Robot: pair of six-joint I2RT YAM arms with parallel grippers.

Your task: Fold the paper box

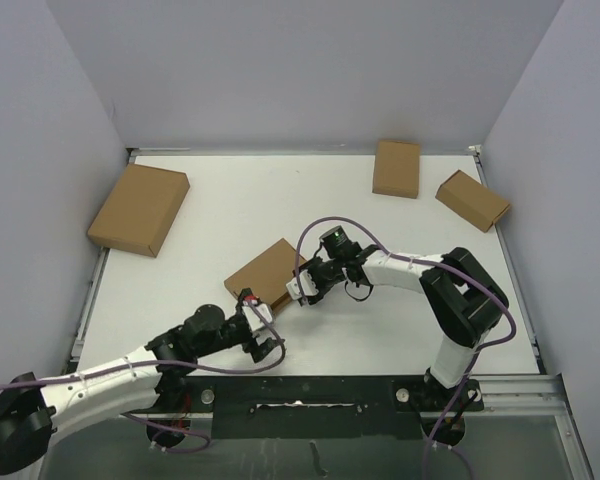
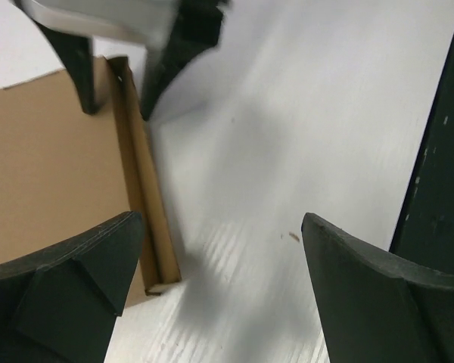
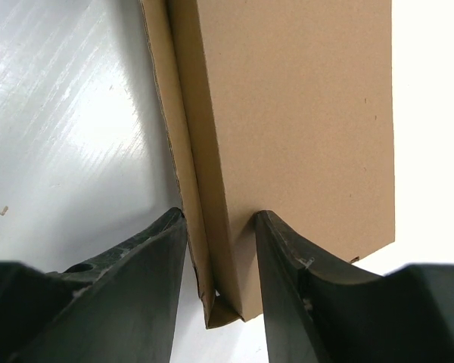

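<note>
Table [image 1: 280,190]: right gripper [image 3: 219,223] pinching paper box [image 1: 265,270] edge.

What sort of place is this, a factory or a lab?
Probably a lab test cell: plain walls fence a white table, two cabled robot arms are bolted at its edge, and the paper box and other cardboard boxes lie on it.
</note>
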